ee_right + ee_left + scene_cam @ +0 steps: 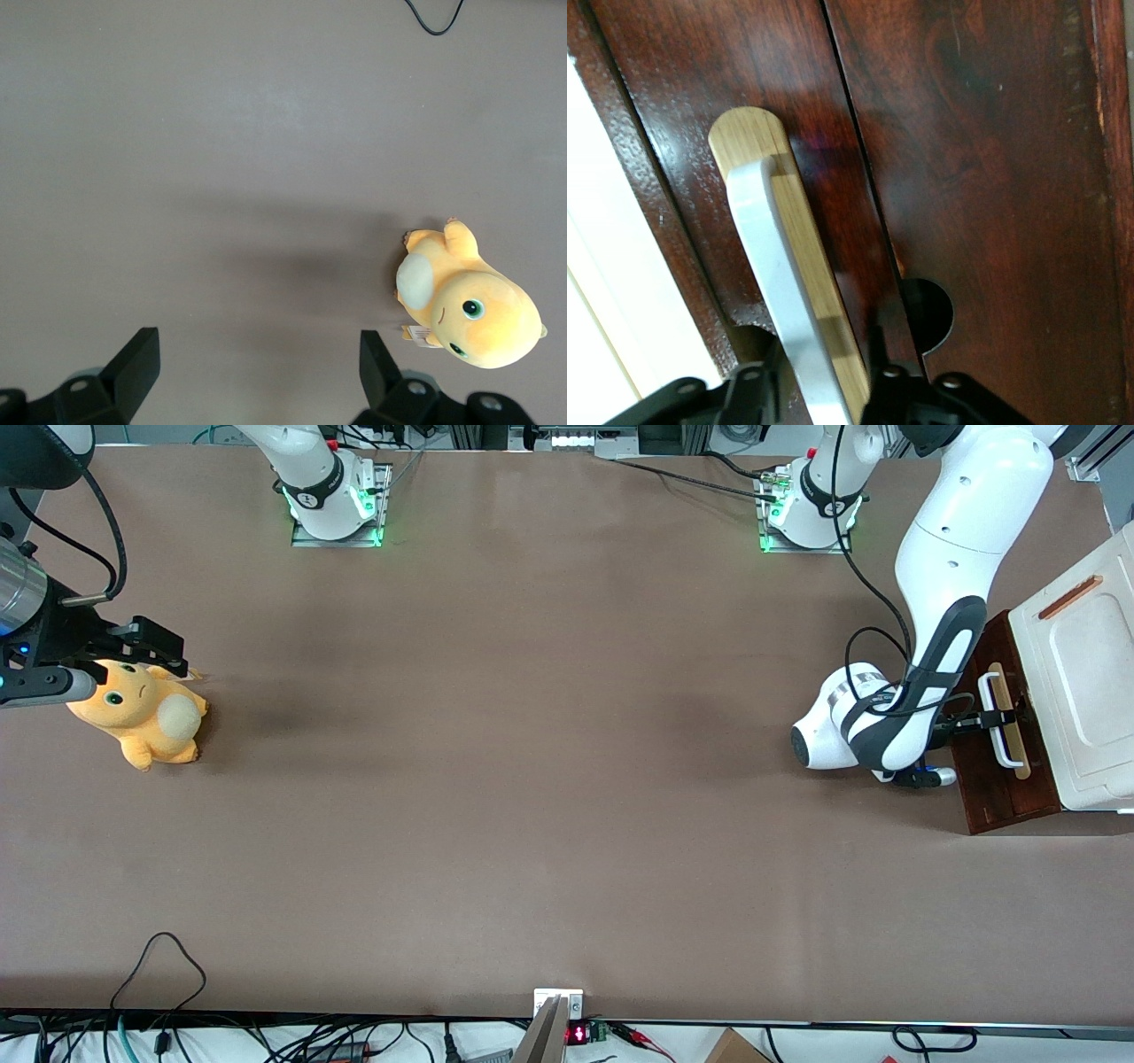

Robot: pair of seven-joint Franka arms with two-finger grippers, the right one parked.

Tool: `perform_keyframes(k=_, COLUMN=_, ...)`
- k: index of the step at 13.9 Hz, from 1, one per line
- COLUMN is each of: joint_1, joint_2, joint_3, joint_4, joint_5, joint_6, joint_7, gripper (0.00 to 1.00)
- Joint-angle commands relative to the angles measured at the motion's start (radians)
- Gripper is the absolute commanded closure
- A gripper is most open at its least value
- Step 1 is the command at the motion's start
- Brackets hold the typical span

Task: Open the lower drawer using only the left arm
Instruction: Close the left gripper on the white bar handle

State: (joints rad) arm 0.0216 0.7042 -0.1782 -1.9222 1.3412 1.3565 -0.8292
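Pincer (819, 390) fingers straddle white loop handle (784, 301), not visibly clamped; lower drawer (997, 779) glossy reddish-brown.

Small black two-finger gripper (999, 717) of left arm (952, 540) positioned at white loop handle (998, 726) of shallow dark reddish-brown wooden lower drawer (1001, 793), fingers (757, 381) straddling handle; drawer set under white cabinet top (1085, 682); orange plush toy (146, 713) laid toward parked arm's end of brown table (532, 779).

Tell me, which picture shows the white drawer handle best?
The left wrist view: the white handle fills it close up, with the pincer straddling it, a finger on each side. The front view shows the handle small on the lower drawer. The right wrist view shows none of it.
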Motion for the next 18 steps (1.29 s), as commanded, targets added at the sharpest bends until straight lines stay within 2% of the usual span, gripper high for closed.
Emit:
perform_keyframes(k=1, joint_1=0.006, joint_2=-0.008, joint_3=0.002, joint_4=0.005, joint_5=-0.027, joint_6=0.0, joint_7=-0.013, gripper=0.69)
perform_keyframes(k=8, joint_1=0.008, joint_2=-0.008, joint_3=0.002, joint_4=0.006, joint_5=-0.068, joint_6=0.0, joint_7=-0.021, gripper=0.76)
perform_keyframes(k=16, joint_1=0.006, joint_2=-0.015, joint_3=0.002, joint_4=0.008, joint_5=-0.082, joint_6=0.001, joint_7=-0.021, gripper=0.81)
perform_keyframes(k=17, joint_1=0.004, joint_2=-0.023, joint_3=0.002, joint_4=0.029, joint_5=-0.118, joint_6=0.003, joint_7=-0.022, gripper=0.81)
perform_keyframes(k=18, joint_1=0.0, joint_2=-0.025, joint_3=0.002, joint_4=0.032, joint_5=-0.12, joint_6=0.003, joint_7=-0.021, gripper=0.81)
